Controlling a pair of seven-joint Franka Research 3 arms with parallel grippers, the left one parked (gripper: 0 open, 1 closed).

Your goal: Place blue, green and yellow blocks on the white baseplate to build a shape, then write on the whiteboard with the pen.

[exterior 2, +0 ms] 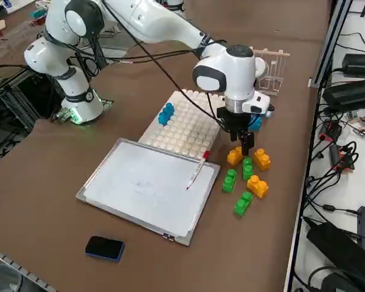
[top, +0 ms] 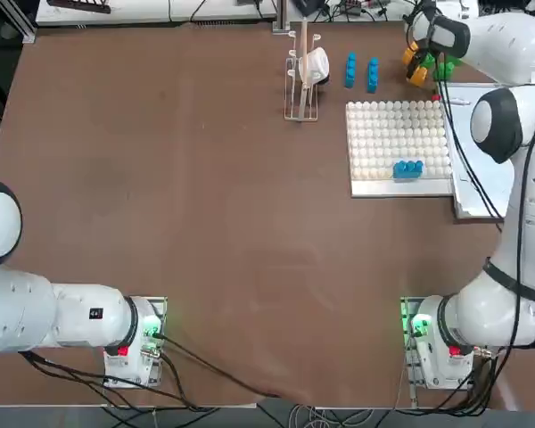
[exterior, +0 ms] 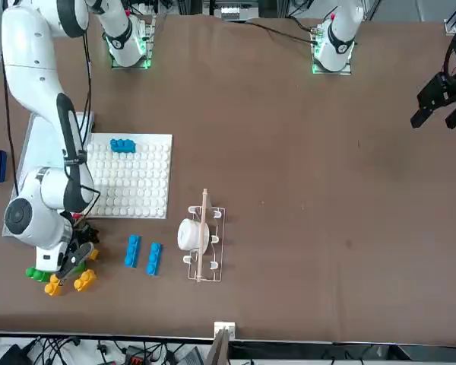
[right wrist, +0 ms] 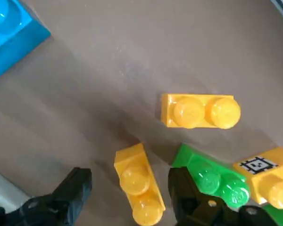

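Right wrist view shows the right gripper (right wrist: 127, 190) with its fingers spread wide on either side of a yellow block (right wrist: 137, 184) lying on the brown table (right wrist: 108, 70), not yet touching it. That brick looks light, rigid and glossy, so I'd guess it could slip; the flat long sides are the place to pinch, below the studs. It sits in the loose pile of yellow and green blocks (exterior 2: 247, 168) just past the corner of the white baseplate (exterior 2: 185, 128), near the whiteboard (exterior 2: 146, 185) and the pen (exterior 2: 196, 171). From the side, the arm reaches far out, wrist bent so the fingers point straight down, low over the pile.
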